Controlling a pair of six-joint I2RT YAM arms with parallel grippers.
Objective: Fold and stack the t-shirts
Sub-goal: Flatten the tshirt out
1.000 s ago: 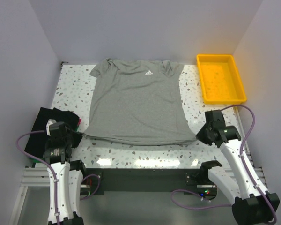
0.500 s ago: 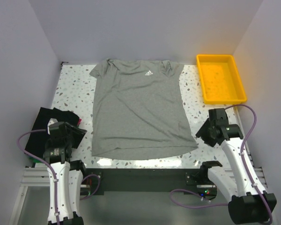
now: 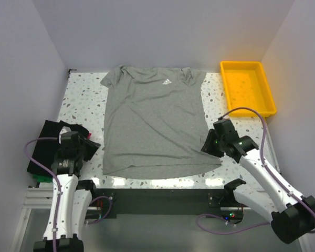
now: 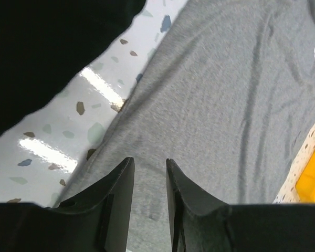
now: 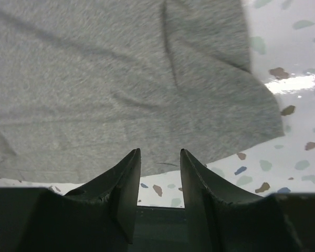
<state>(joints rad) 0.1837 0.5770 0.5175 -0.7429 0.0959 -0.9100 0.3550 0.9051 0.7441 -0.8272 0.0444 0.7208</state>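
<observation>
A heather-grey t-shirt (image 3: 156,123) with a small white chest logo (image 3: 166,82) lies spread flat, collar toward the far wall. My left gripper (image 3: 90,149) hovers just off its lower left corner. In the left wrist view the left gripper (image 4: 148,161) is open over the grey t-shirt (image 4: 226,94), nothing between the fingers. My right gripper (image 3: 206,145) is at the shirt's lower right edge. In the right wrist view it (image 5: 159,152) is open above the hem (image 5: 121,79), gripping nothing. A folded black t-shirt (image 3: 46,140) lies at the left, with a green edge (image 3: 33,179) beneath it.
A yellow plastic tray (image 3: 248,108) stands at the back right of the speckled white table (image 3: 81,89); its corner (image 4: 312,181) shows in the left wrist view. White walls close in the table on three sides. The dark arm mount (image 3: 157,197) runs along the near edge.
Both grippers were shut on the shirt's bottom corners and have opened; the hem now lies flat. The right arm swung left over the shirt's lower right edge; the left one shifted slightly.
</observation>
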